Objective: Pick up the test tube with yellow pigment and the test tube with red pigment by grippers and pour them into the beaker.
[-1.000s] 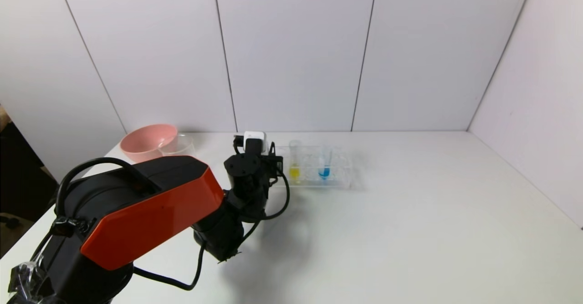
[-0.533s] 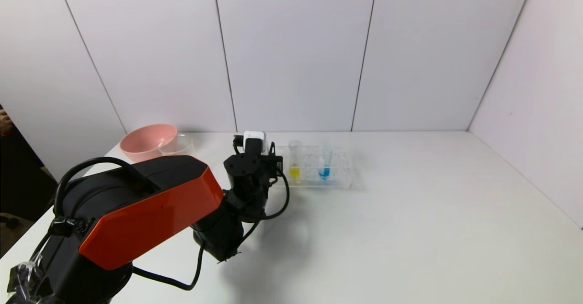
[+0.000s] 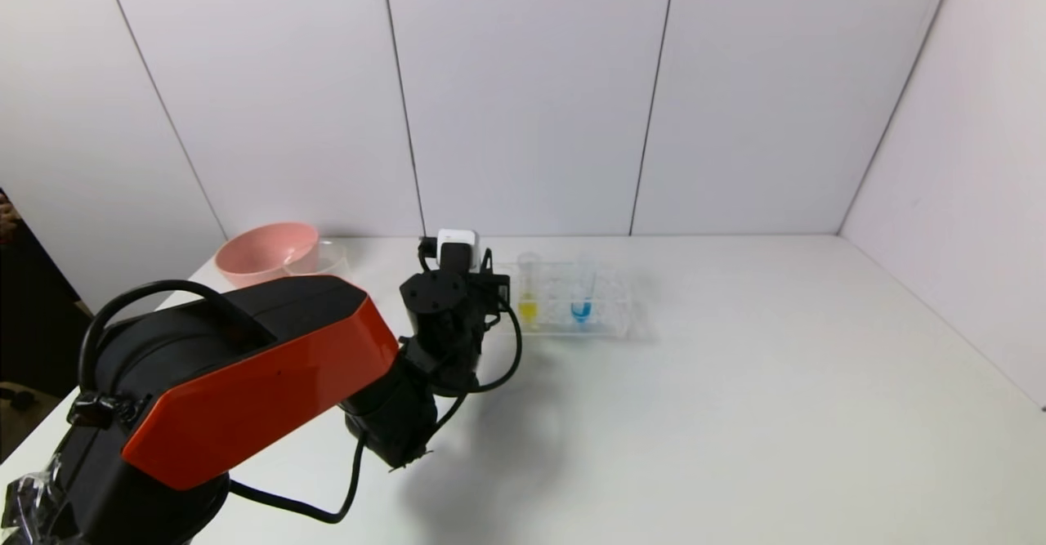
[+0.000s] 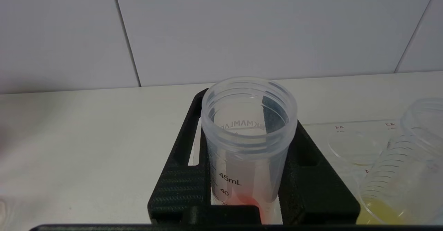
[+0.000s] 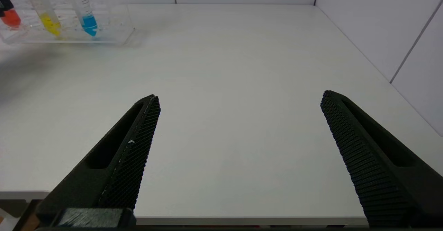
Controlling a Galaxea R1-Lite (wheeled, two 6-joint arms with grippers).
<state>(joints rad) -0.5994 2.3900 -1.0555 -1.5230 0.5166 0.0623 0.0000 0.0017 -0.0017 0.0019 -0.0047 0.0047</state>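
- Left gripper (image 4: 247,189) clamps the test tube with red pigment (image 4: 249,148); tube upright, mouth at twelve o'clock.
- Right gripper (image 5: 238,154) spread wide, holding nothing.

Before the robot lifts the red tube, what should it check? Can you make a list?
1. Left claw shut on the test tube with red pigment: ok.
2. Red tube upright between the fingers: ok.
3. Red tube clear of the rack: cannot tell.
4. Test tube with yellow pigment waiting in the rack: ok.
5. Beaker beside the pink bowl, standing ready: ok.
6. Right claw open, out of the way: ok.
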